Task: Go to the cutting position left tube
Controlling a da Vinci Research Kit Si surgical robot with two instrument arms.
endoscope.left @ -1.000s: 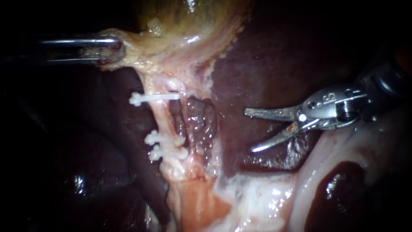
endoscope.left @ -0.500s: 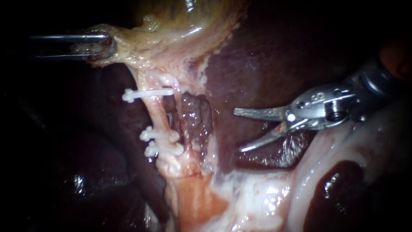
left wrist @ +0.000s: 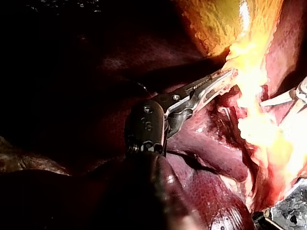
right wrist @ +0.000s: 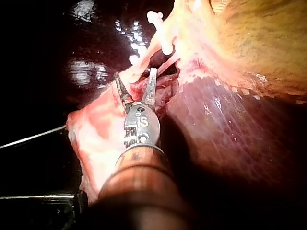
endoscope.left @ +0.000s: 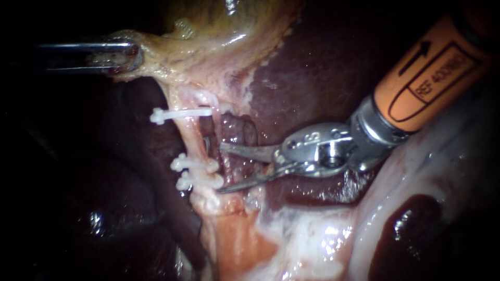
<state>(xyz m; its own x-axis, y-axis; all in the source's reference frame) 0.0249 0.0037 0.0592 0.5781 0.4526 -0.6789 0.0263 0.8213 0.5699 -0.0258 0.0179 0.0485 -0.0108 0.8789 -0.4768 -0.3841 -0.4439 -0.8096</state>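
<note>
Now, holding its jaws apart just right of the left tube (endoscope.left: pixel 190 141), my right instrument (endoscope.left: pixel 220 168) is risking snagging the two near clips (endoscope.left: pixel 199 175).

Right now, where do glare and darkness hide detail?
Endoscope view: darkness left of the tube dims the left instrument. Left wrist view: glare burns out tissue beside the gallbladder. Right wrist view: glints on the liver, right instrument's shaft shadowed.

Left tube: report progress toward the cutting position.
Done: clips sit on the left tube; left instrument holds the gallbladder taut. In hand: right instrument, open, beside the tube between the clips. Left: straddle the tube.
</note>
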